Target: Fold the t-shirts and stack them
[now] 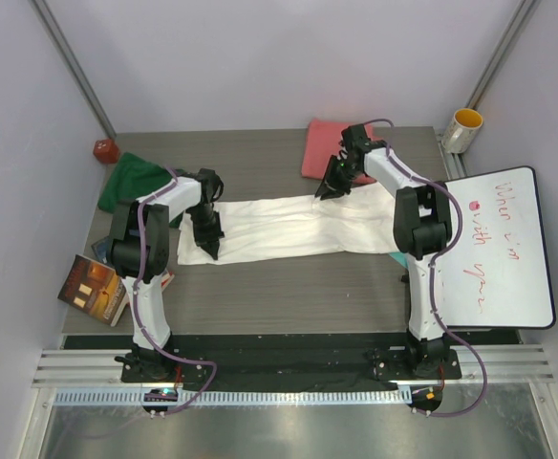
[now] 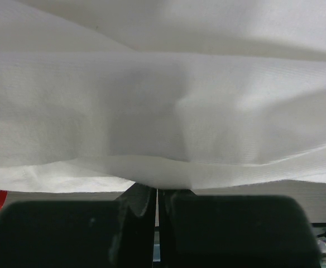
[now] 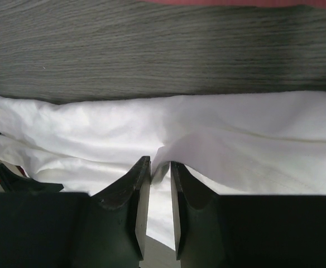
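The large white t-shirt (image 1: 289, 228) lies as a long folded strip across the middle of the table. My left gripper (image 1: 208, 237) is at its left end, with the jaws shut on a fold of the white cloth (image 2: 163, 100); in the left wrist view the gripper (image 2: 157, 191) has cloth draped over its tips. My right gripper (image 1: 332, 185) is at the strip's far edge, right of centre, and in its wrist view (image 3: 161, 166) its jaws are slightly open at a raised fold of the white shirt (image 3: 96, 134). The dark green t-shirt (image 1: 132, 180) lies bunched at the far left. The coral-pink t-shirt (image 1: 329, 150) lies folded at the back.
Glossy books (image 1: 95, 288) lie at the left edge near the left arm. A whiteboard (image 1: 504, 249) with red writing rests on the right. A yellow-lined mug (image 1: 464, 128) stands at the back right. A small red object (image 1: 104, 150) sits in the back left corner.
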### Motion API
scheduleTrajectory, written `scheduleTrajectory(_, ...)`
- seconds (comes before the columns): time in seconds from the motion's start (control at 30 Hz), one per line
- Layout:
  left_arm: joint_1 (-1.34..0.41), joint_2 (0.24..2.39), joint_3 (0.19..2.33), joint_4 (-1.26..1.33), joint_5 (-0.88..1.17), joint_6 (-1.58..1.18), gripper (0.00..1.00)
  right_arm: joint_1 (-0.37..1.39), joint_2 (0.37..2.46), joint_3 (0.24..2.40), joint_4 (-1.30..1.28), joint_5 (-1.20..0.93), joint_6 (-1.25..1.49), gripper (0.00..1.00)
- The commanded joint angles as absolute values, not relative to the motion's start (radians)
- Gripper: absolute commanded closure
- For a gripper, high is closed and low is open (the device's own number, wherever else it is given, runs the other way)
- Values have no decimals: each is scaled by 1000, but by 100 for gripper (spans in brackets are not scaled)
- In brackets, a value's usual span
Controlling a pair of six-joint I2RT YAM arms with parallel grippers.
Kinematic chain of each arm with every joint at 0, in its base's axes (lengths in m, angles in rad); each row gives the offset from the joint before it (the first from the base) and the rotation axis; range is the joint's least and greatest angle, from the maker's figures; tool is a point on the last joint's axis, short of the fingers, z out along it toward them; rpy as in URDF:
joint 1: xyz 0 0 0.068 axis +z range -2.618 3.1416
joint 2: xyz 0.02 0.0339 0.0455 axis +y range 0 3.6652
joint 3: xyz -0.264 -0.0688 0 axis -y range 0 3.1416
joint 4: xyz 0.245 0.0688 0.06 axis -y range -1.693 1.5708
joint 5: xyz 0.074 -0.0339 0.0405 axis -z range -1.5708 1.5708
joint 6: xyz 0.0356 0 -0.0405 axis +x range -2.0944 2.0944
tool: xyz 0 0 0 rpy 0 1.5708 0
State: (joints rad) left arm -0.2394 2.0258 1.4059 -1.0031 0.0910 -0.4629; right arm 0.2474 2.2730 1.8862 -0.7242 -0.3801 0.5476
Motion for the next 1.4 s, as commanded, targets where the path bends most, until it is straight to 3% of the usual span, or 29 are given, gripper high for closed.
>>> scheduleTrajectory(0.0, -239, 2079, 1355, -942, 72, -448, 100, 252, 2290, 1944, -739, -356, 515, 73)
scheduleTrajectory(0.6, -241, 2071, 1350, -943, 81, -445, 100, 252, 2344, 2111, -759, -339, 497, 64)
scheduleTrajectory(0.83, -241, 2062, 1345, -939, 95, -449, 100, 252, 2212, 1978, -765, -308, 457, 64)
scheduleTrajectory(0.93, -241, 2065, 1351, -940, 101, -449, 100, 252, 2126, 1866, -762, -304, 448, 73)
scheduleTrajectory(0.97, -241, 2065, 1354, -940, 101, -451, 100, 252, 2106, 1805, -762, -298, 448, 83)
scheduleTrajectory(1.07, -241, 2062, 1364, -940, 103, -454, 100, 252, 2042, 1688, -746, -267, 439, 96)
scheduleTrajectory(1.37, -241, 2046, 1353, -943, 103, -456, 100, 252, 2029, 1621, -710, -238, 430, 99)
